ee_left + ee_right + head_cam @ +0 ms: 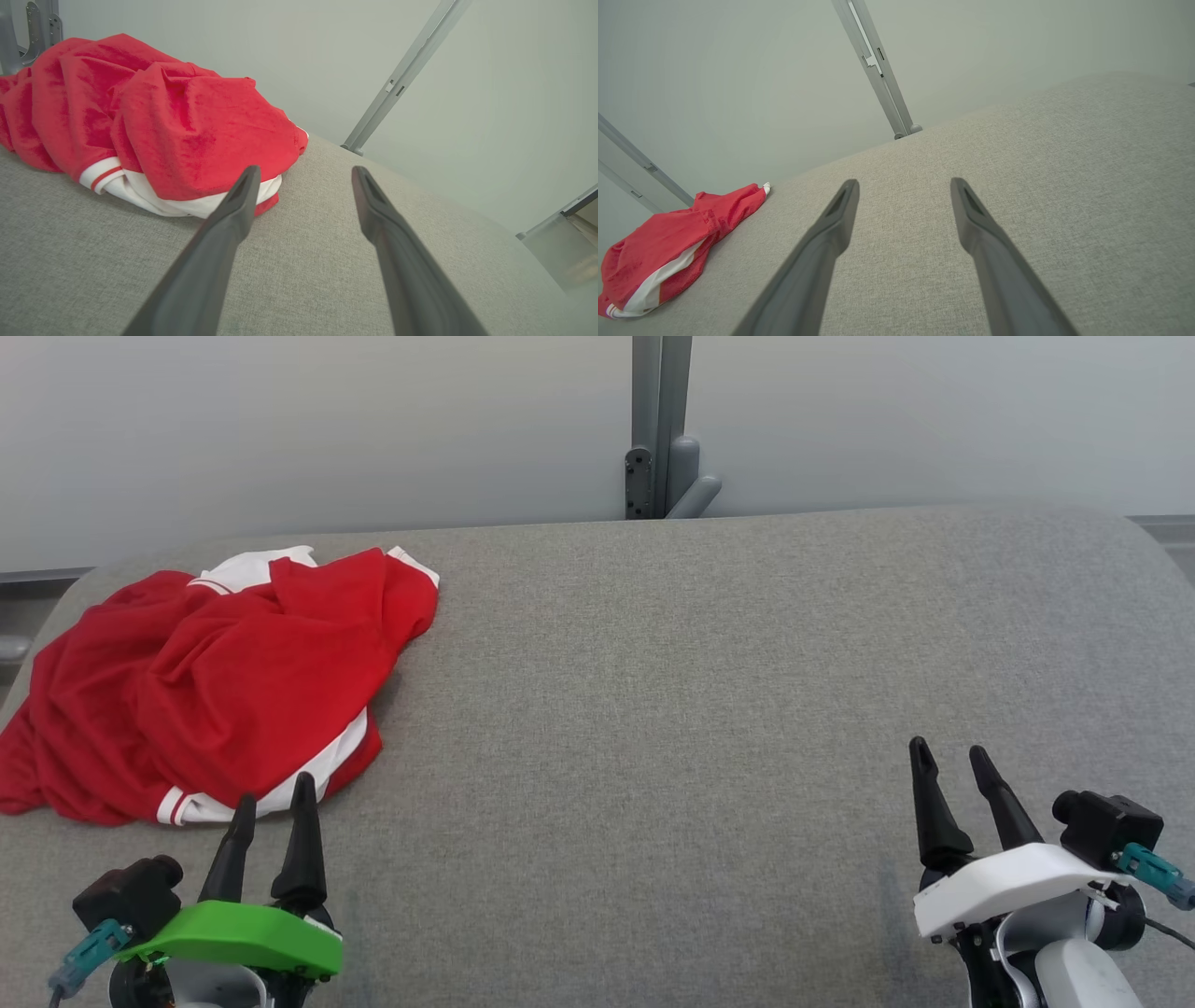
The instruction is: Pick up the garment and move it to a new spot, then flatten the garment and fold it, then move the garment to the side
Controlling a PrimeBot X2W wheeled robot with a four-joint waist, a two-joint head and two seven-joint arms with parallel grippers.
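Red garment with white trim sits bunched in a loose heap at the far left of the grey fabric surface, one white-edged sleeve poking out toward the back wall. Left gripper, the one with the green housing, is right at the heap's near edge, its two dark fingers parted and nothing between them. From the left wrist view, one fingertip lines up with the white hem while the other points past the garment's side at bare fabric. Contact with the cloth can't be made out. The fingers slant forward and low over the surface, aimed at the back.

Over on the other side, the right gripper, white housing, is low over bare fabric well apart from the garment, fingers spread with nothing held, tips angled slightly leftward. In its wrist view the garment lies off at the lower left, far from both fingers. A grey metal post stands behind the surface's back edge.
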